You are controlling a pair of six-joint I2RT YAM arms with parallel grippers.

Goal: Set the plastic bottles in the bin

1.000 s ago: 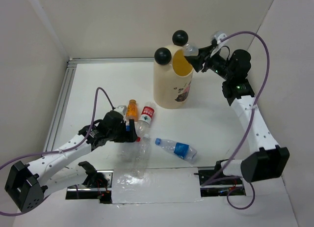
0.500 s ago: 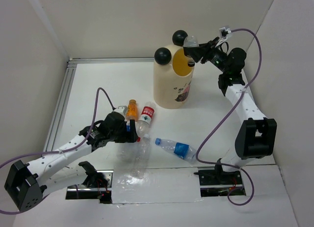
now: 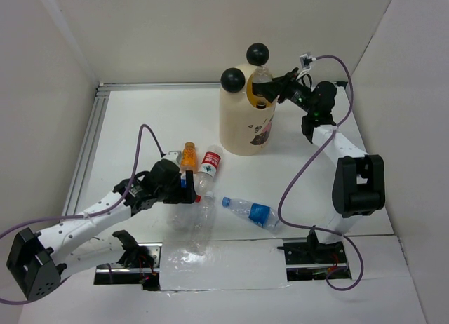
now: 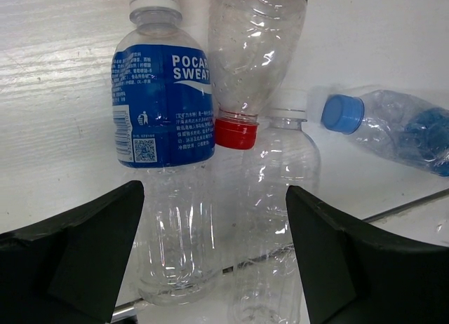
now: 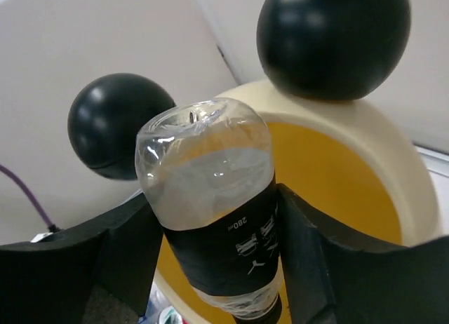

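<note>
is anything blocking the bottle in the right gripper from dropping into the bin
Nothing visible does. The right gripper holds the clear, black-labelled plastic bottle over the open mouth of the tall cream cylindrical bin; its two black ball ears sit to either side.

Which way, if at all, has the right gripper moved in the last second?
Yes. Holding a bottle, the right gripper has moved left, from the bin's right rim to further over its opening.

Left arm extends low, left gripper spread wide. Right arm reaches high, right gripper clamping a black-labelled bottle.
</note>
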